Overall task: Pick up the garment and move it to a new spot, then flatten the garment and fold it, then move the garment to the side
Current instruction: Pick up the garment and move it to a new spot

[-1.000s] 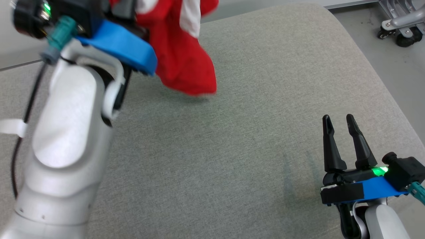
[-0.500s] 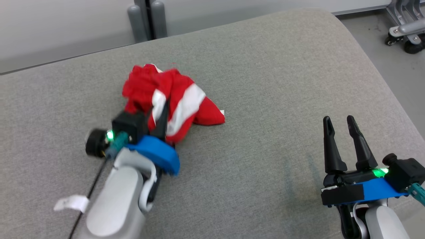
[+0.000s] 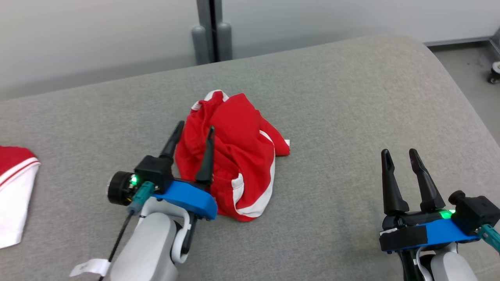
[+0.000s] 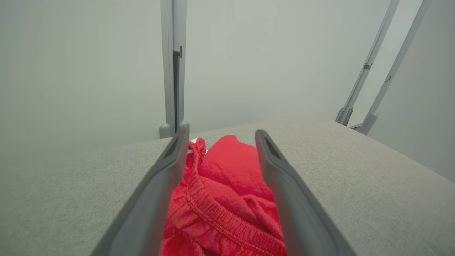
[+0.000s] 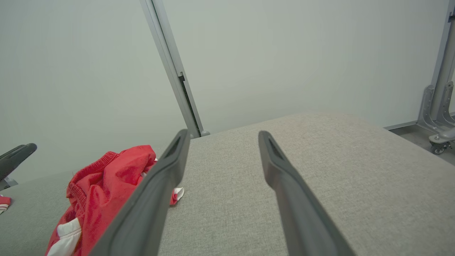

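Red garment (image 3: pixel 242 156) crumpled mid-tabletop (image 3: pixel 332 97); left hand (image 3: pixel 196 126) fingers apart astride its left part; right hand (image 3: pixel 398 152) apart, empty, near right.

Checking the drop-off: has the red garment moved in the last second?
Yes, downward: the garment hung above the grey cushion, now it lies crumpled on it.

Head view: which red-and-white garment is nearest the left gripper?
The crumpled red garment with white trim, at the open left gripper; the other garment lies apart at the view's left edge.
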Robot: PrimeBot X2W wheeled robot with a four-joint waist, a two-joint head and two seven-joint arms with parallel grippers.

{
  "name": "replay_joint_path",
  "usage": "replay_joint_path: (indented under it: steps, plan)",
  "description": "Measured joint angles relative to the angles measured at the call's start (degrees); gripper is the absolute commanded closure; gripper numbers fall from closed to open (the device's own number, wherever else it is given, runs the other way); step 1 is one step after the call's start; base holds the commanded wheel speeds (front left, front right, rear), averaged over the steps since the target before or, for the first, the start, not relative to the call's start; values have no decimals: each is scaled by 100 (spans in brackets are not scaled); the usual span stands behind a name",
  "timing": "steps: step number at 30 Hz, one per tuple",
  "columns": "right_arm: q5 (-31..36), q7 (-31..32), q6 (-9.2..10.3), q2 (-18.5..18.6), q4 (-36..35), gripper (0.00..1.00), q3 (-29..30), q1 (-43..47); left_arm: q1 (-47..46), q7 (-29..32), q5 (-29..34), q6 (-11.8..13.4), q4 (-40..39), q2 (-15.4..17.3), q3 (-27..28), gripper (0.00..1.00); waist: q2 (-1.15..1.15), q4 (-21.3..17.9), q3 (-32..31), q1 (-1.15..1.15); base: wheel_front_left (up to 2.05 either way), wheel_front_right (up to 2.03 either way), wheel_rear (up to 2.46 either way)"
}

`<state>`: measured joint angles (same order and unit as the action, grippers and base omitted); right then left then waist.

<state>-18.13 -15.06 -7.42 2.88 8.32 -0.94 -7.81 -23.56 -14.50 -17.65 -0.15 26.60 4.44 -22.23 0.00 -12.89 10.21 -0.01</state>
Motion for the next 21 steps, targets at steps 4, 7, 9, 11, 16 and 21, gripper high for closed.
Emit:
replay_joint_path:
  steps: [4,7,9,11,16,21]
  plan:
    - [54,0,0,-1,12,0,19,60,126,-48,58,136,-311,132,266,0,0,190,-136,0,0,0,0]
    - [90,0,0,-1,26,0,52,135,330,-49,111,212,-645,246,494,0,0,338,-206,0,0,0,0]
    - [96,0,0,-1,31,0,75,139,467,-51,146,226,-851,293,666,0,0,441,-250,0,0,0,0]
    - [123,0,0,-2,38,0,98,170,653,-51,163,265,-1025,323,818,0,0,540,-294,0,0,0,0]
    - [169,0,0,-3,67,0,133,255,1058,-56,235,339,-1319,443,1187,0,0,757,-401,0,0,0,0]
    - [203,2,0,-3,105,0,170,353,1434,-56,292,371,-1462,539,1452,0,0,929,-520,0,0,0,0]
